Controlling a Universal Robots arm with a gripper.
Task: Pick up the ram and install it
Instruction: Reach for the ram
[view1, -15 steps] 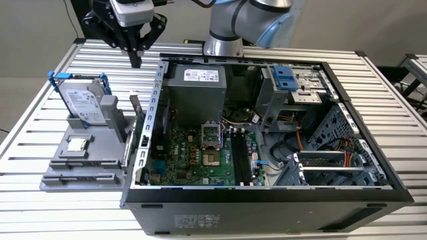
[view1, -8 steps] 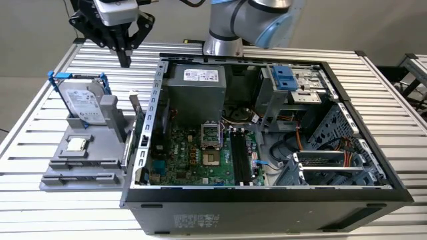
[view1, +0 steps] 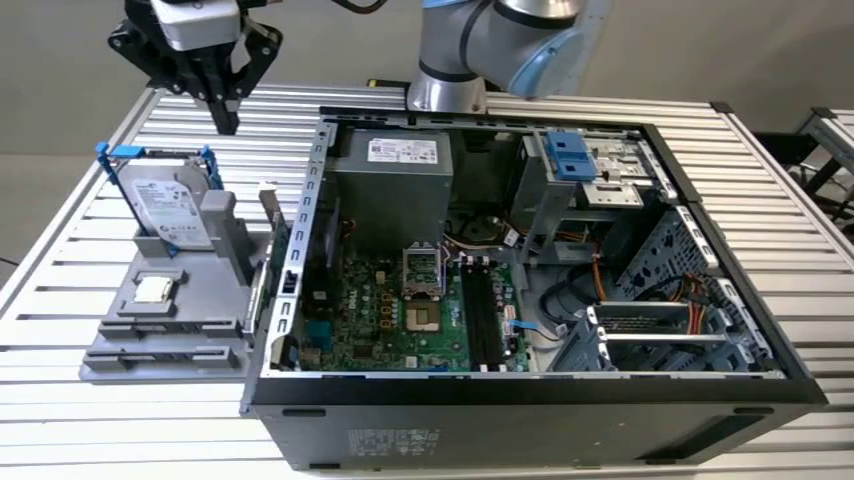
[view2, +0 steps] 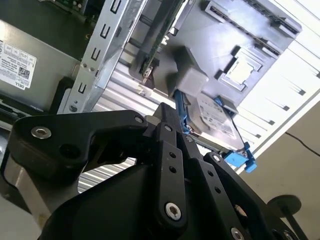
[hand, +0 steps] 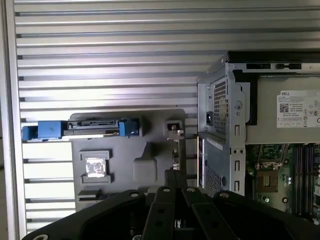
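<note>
Gripper (view1: 224, 122) jaws clenched, empty; first wrist view shows ram (hand: 176, 152) edge-on in grey holder (hand: 145, 165).

Arm (view1: 501, 40): silver-grey joint w/ blue cap, top centre of exterior view, base segment upright below it. Gripper (view1: 227, 122) at exterior view's upper left, black, pointing straight down, raised in air, touching nothing. White wrist block (view1: 194, 20) directly above it. Fingers (view1: 222, 100) pressed together into one narrow tip, nothing between them. In both wrist views the black linkage bars (view2: 167, 170) w/ bolts run fwd and converge on that same closed tip, empty.
</note>
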